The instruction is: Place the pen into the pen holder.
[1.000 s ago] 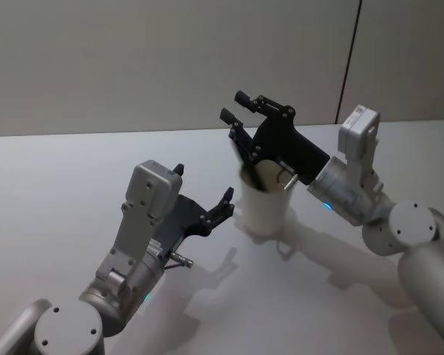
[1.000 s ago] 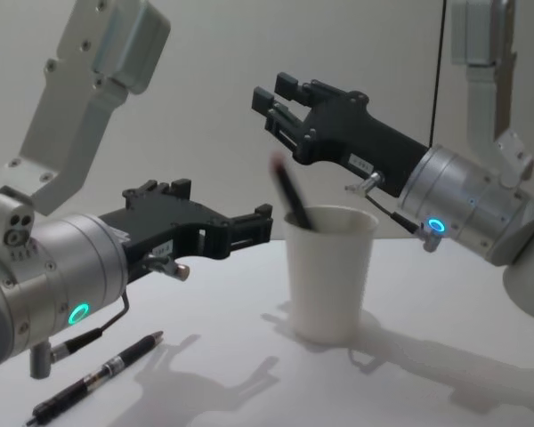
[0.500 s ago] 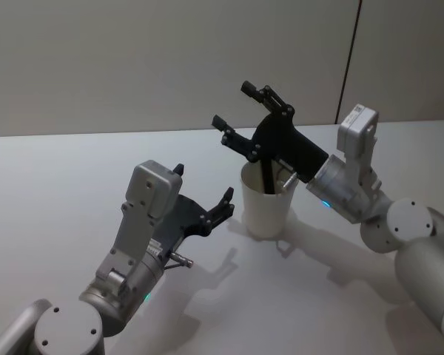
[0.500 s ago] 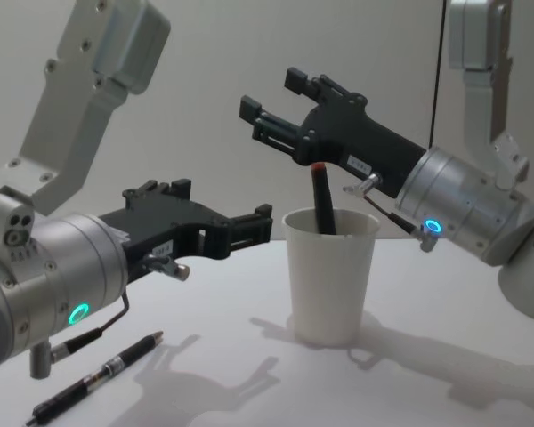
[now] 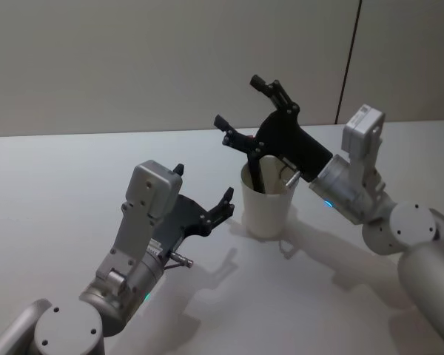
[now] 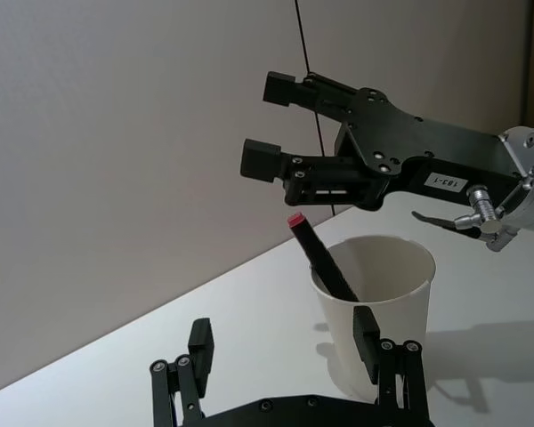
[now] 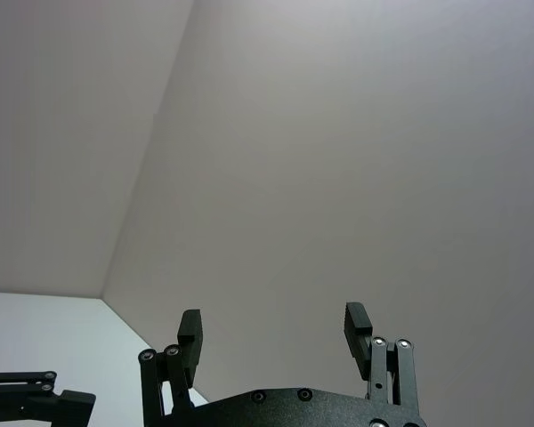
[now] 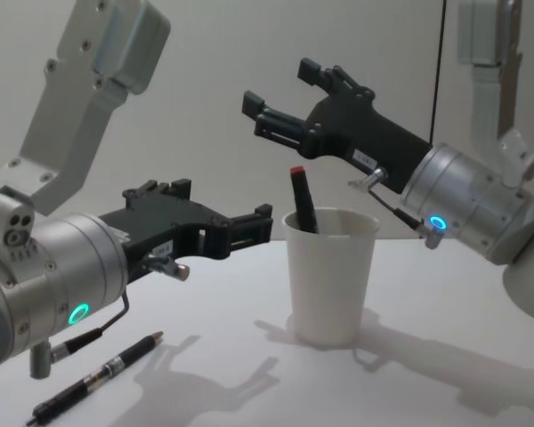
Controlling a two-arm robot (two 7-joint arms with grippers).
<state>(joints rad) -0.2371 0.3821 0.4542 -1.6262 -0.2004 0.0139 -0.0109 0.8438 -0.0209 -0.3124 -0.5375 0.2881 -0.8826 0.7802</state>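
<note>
- Spotting, nearest of all, a spare pen (image 8: 98, 381) lying flat on the surface (image 8: 427, 391), well in front of the pen holder (image 8: 331, 285) and off to its left, untouched.
- Finding the left claw (image 5: 204, 185) parked just left of the pen holder and nearer than it, fingers spread wide and gripping nothing.
- Reading the change at the pen holder itself: a second ago, seeing the pen (image 8: 303, 200) loose and tipping in the cup; now, seeing it standing inside the cup, free of any grip.
- Judging the placing as done for this pen, with probably only the arm's retreat remaining.
- Tracing the pen's long axis as steep but not upright: red-capped end poking up past the rim and leaning toward the holder's left side, lower end hidden behind the paper wall.
- Catching the right claw (image 8: 280, 86) above the pen holder and reaching over it from the near side and the right. Noting it lifted a little since half a second ago, fingers parted wide, holding nothing, hanging clear of the red cap.
</note>
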